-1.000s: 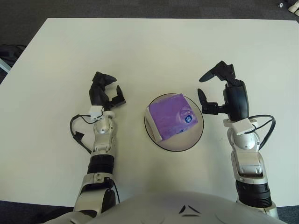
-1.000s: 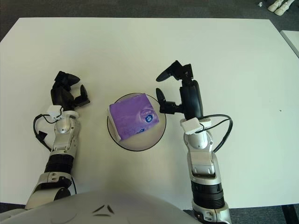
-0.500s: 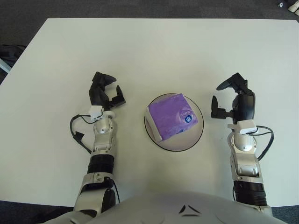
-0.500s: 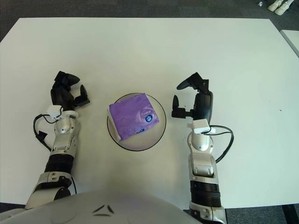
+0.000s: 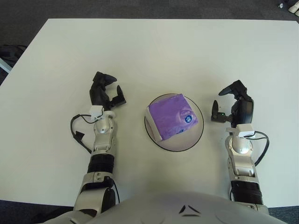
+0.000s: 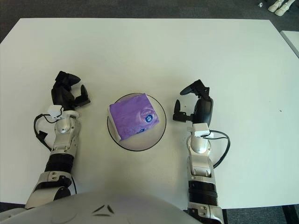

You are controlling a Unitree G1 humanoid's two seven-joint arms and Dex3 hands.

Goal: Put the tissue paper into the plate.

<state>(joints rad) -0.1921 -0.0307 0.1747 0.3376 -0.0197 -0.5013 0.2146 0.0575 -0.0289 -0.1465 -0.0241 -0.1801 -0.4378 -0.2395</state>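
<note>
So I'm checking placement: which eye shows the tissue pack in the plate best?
The right eye view: the purple tissue pack sits nearer the picture's middle, inside the plate. The left eye view shows the same pack, equally unobstructed, just shifted rightward.

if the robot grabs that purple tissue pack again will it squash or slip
The tissue pack probably squashes: its edges look soft and rounded. Its glossy wrapper may be slippery. It looks flat and wide on the plate, so it's unlikely to roll or tip.

The tissue pack [image 5: 172, 115] lies in the plate [image 5: 196, 136] at table [image 5: 154, 46] centre; left hand [image 5: 105, 93] at nine o'clock, right hand [image 5: 233, 103] at three o'clock.
</note>
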